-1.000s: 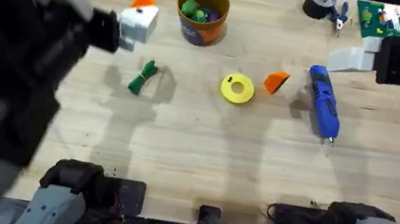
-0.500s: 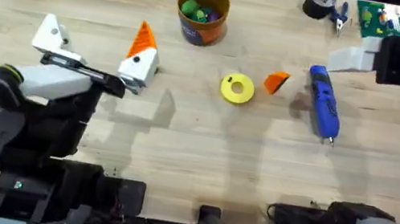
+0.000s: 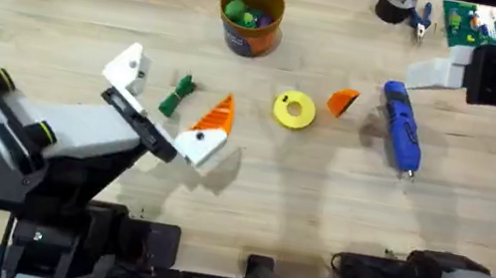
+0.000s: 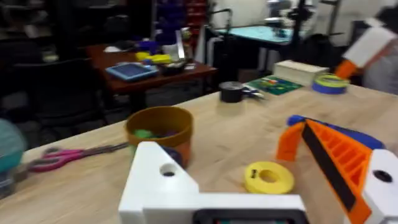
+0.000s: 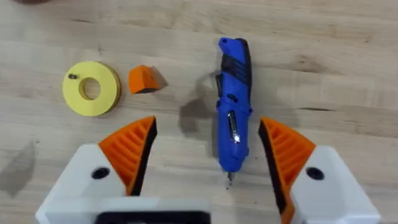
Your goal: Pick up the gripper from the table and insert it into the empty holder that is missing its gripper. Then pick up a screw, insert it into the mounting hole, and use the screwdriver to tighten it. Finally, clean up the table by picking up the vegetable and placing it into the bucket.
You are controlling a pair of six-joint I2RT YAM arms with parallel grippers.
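Nothing looks finished: the gripper (image 3: 342, 101) lies loose between the yellow ring (image 3: 294, 109) and the screwdriver (image 3: 402, 125). The left gripper (image 3: 168, 112) is spread wide and empty, 1 finger mount, the holder (image 3: 126, 70), bare. The right gripper (image 5: 208, 154) hangs wide over the screwdriver. The vegetable (image 3: 177, 95) lies outside the bucket (image 3: 251, 18). A speck on the ring may be the screw.

Right hand (image 5: 208, 163) spread above the screwdriver (image 5: 233, 102), apart.
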